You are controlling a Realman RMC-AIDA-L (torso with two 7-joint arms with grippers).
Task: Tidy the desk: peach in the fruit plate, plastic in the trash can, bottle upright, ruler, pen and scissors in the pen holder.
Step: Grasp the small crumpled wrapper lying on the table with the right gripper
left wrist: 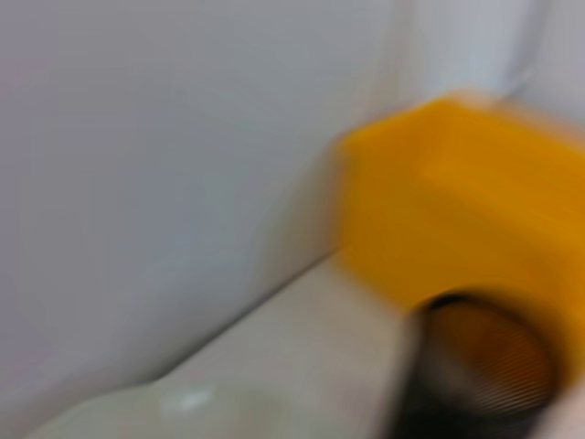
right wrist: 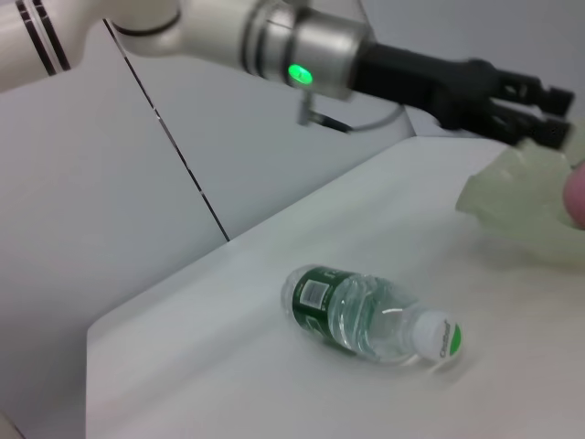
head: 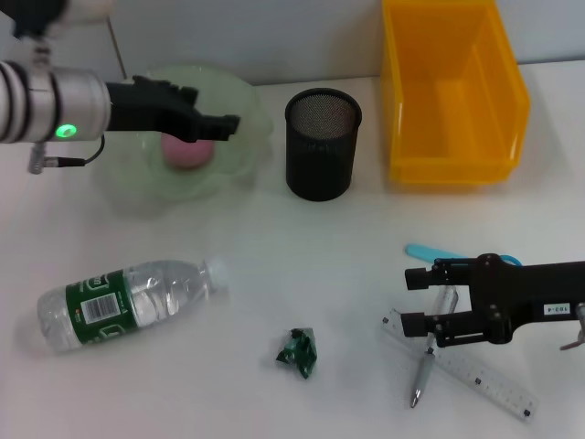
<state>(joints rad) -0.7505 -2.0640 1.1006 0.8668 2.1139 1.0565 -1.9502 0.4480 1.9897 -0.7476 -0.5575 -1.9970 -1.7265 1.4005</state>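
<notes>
left claw point(head: 224, 123), fingers apparently parted, hangs over the peach point(head: 187, 151) lying in the fruit plate point(head: 239, 160), while right claw point(head: 416, 297), jaws wide, straddles the stiff, light, probably slippery pen point(head: 428, 358), best gripped mid-barrel.

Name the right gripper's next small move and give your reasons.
Probably lower and close on the pen. The right gripper hovers open directly over it, where it lies across the ruler, and the pen holder looks empty. The left gripper is busy over the fruit plate with the peach.
</notes>
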